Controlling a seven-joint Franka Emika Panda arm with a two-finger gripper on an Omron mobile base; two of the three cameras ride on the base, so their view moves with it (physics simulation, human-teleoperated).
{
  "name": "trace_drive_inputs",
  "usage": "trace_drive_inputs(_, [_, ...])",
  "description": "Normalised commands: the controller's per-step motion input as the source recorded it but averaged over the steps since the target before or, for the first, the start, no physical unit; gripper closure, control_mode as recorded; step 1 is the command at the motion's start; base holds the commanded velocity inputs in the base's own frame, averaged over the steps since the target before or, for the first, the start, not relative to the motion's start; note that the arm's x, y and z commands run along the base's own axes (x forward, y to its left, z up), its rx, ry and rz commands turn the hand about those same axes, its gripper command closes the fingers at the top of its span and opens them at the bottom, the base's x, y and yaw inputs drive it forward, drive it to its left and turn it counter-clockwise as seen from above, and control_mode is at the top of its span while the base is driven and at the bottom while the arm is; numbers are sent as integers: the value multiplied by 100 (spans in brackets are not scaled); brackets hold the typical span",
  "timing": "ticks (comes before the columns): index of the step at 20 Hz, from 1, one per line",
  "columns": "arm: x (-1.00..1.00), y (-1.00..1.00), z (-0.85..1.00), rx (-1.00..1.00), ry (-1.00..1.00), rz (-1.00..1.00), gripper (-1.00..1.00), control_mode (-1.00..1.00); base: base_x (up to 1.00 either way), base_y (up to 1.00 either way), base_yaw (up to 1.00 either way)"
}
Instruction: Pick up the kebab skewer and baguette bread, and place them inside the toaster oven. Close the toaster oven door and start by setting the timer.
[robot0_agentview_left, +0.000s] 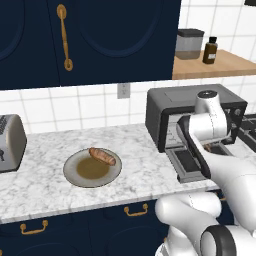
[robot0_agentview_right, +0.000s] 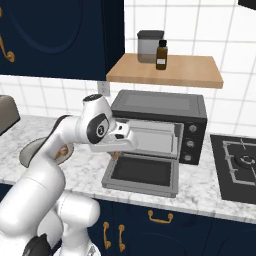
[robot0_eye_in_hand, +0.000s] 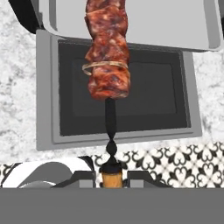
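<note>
**Skewer in the grip, pointing at the oven mouth**

Your gripper (robot0_eye_in_hand: 112, 175) is pinched shut on the tan butt end of the kebab skewer (robot0_eye_in_hand: 107, 57), and the hand view shows the stick running straight away from the fingertips, its reddish meat chunks reaching over the lowered toaster oven door (robot0_eye_in_hand: 124, 94) toward the pale tray at the oven's opening. That long axis is what your next move depends on: the skewer points into the oven, so a push along its own length should carry it in, while any sideways swing risks catching the frame.

Going left to right along the counter in the left base view: the silver toaster (robot0_agentview_left: 10, 142) sits at the far left, then the plate (robot0_agentview_left: 80, 172) with the baguette bread (robot0_agentview_left: 102, 156) lying across its upper rim, well apart from your hand. Further right is the toaster oven (robot0_agentview_left: 170, 102), door dropped flat, with your arm in front of its opening.

In the right base view the hand hovers just above the door's left part, at the mouth of the oven. The bread lies off to your left, so you would have to swing back that way for it after the skewer is set down.
</note>
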Motion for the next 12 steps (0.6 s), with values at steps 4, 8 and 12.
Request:
trace_drive_inputs(4, [25, 0, 0, 0, 0, 1, 100, -100, 0, 0, 0])
trace_drive_inputs(8, [19, 2, 0, 0, -7, 1, 100, -100, 0, 0, 0])
trace_drive_inputs(12, [26, 0, 0, 0, -14, 2, 100, -100, 0, 0, 0])
